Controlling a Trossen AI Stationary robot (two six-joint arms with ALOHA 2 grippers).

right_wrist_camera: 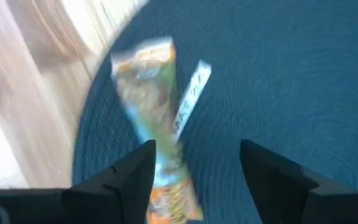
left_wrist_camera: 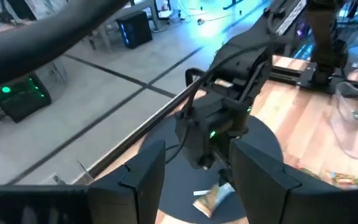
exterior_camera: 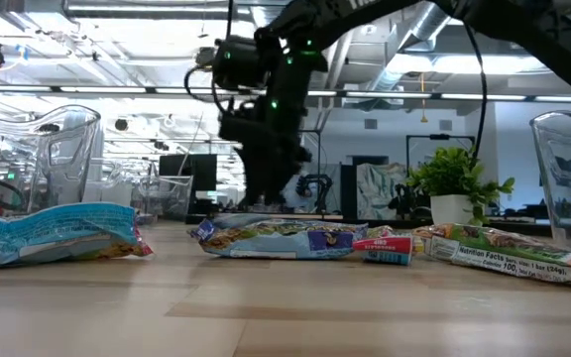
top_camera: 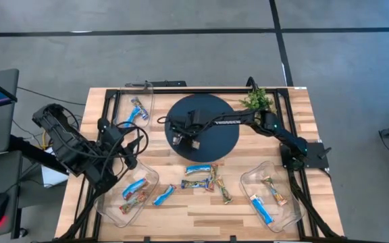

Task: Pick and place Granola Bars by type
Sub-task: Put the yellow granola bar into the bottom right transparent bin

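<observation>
While the right gripper hangs over the left part of the dark round mat, its fingers stand wide apart and hold nothing. Right wrist view: a tan-and-green granola bar lies on the mat just ahead of the fingers, a thin white printed label touching its side. Left gripper waits near the table's left edge, jaws apart, empty. Loose bars lie in a cluster on the wood, near of the mat. Far-left tray, near-left tray and near-right tray each contain bars. A small potted plant sits far right.
</observation>
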